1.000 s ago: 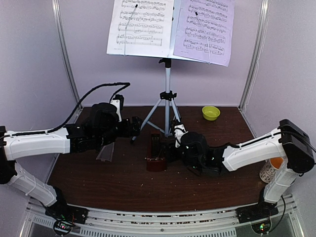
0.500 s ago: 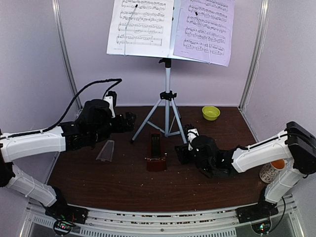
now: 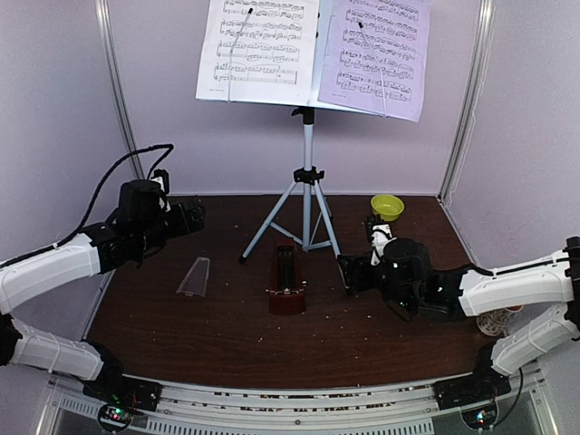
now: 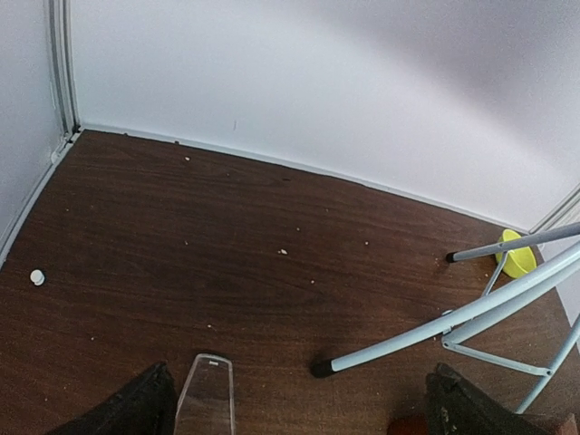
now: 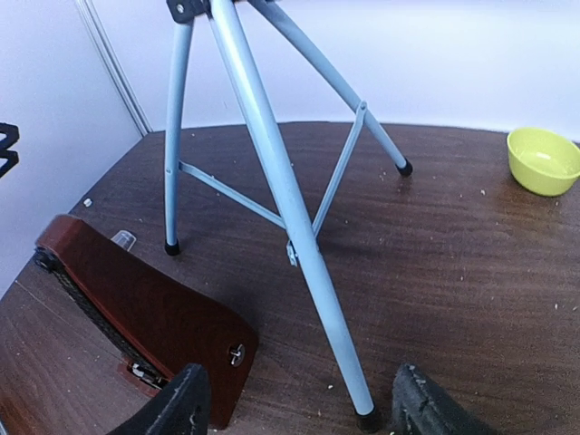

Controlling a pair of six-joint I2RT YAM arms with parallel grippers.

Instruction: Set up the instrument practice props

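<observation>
By the tripod [image 3: 306, 213], dark-red metronome [image 3: 286, 283] uncovered, clear cover [image 3: 194, 277] apart; left gripper [image 4: 304, 412] and right gripper [image 5: 304, 412] agape, empty.

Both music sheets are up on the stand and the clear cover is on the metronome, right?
Not quite. The top external view shows the clear cover lying off the metronome, apart on its left. The white sheet and lavender sheet are up on the stand.

The metronome [image 3: 287, 285] stands before the tripod [image 3: 306, 213], cover [image 3: 194, 276] lying left.
</observation>
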